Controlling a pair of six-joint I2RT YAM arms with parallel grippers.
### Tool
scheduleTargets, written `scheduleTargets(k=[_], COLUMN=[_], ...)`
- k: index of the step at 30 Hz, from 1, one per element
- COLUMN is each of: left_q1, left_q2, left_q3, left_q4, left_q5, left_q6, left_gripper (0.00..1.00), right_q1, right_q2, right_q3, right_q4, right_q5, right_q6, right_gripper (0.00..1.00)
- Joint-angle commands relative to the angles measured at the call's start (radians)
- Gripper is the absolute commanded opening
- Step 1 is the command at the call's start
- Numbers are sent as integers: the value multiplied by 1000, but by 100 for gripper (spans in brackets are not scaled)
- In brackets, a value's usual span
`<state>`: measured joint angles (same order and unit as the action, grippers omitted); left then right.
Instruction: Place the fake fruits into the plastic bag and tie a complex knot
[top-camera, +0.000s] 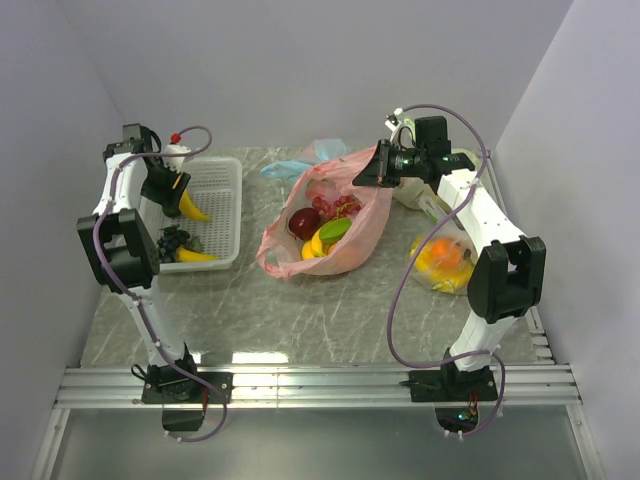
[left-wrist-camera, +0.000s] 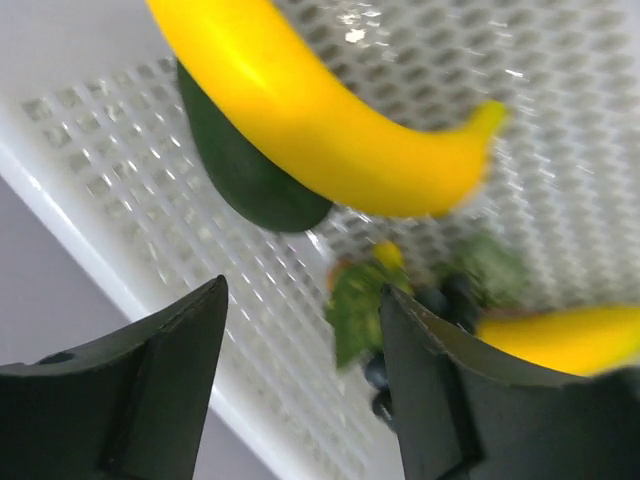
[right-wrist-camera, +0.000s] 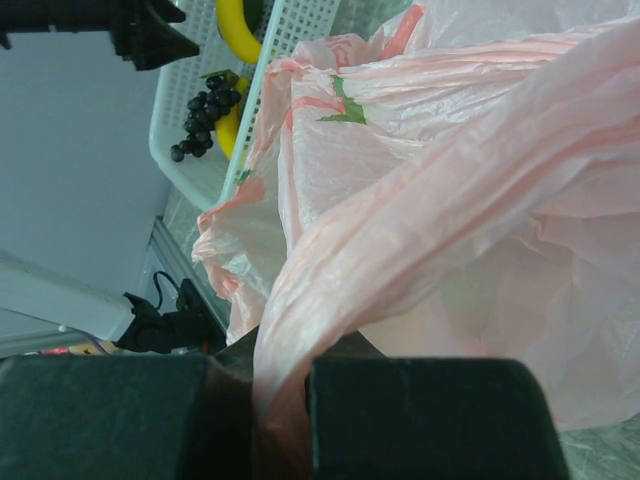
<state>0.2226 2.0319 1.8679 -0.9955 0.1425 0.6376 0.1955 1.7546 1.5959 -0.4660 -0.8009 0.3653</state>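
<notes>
The pink plastic bag (top-camera: 345, 225) lies open mid-table. It holds a dark red apple (top-camera: 303, 221), red grapes (top-camera: 341, 206), a green-yellow fruit (top-camera: 335, 231) and a yellow piece (top-camera: 315, 247). My right gripper (top-camera: 369, 172) is shut on the bag's far rim and holds it up; the wrist view shows pink plastic (right-wrist-camera: 420, 220) pinched at the gripper (right-wrist-camera: 283, 392). My left gripper (top-camera: 172, 190) is open and empty over the white basket (top-camera: 225, 200). A banana (left-wrist-camera: 330, 130) on a dark green piece (left-wrist-camera: 250, 175) lies just past my left gripper (left-wrist-camera: 300, 300). No knot shows.
The basket also holds a dark grape bunch (top-camera: 172, 240) and a second banana (top-camera: 195, 255). A light blue bag (top-camera: 295, 165) lies behind the pink bag. A pale bag with orange fruit (top-camera: 445, 262) sits at the right by the right arm.
</notes>
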Motion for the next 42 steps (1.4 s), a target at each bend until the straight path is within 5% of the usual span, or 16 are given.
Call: scheduleTargets(k=[1,19,26,32,37,42], left_q1=[1,-42,-31,-14,-14,-5], left_q2=[16,252,191,97,16,34], left_q3=[-27,116,1,-92,-110,-57], left_q4=[130,199,294,330,325,353], left_q5=[-95,-24,121,354,486,415], left_q6=[-12,-53,-59,-13,45,-34], left_gripper=[68,74,75,63,67,74], right_q1=[-14,-13,-13,-14,-14,-13], right_q2=[-6,-20,-33,-38,-41,-41], right_q3=[7,6,-13,-7,-8,-13], right_q4=[9,-17,-13,-11,-17,-16], right_q5=[-4,12,8,11,9,8], right_q6=[-14,-32,-31,-34,-42,-43], right_gripper=[0,0,0,0,0,0])
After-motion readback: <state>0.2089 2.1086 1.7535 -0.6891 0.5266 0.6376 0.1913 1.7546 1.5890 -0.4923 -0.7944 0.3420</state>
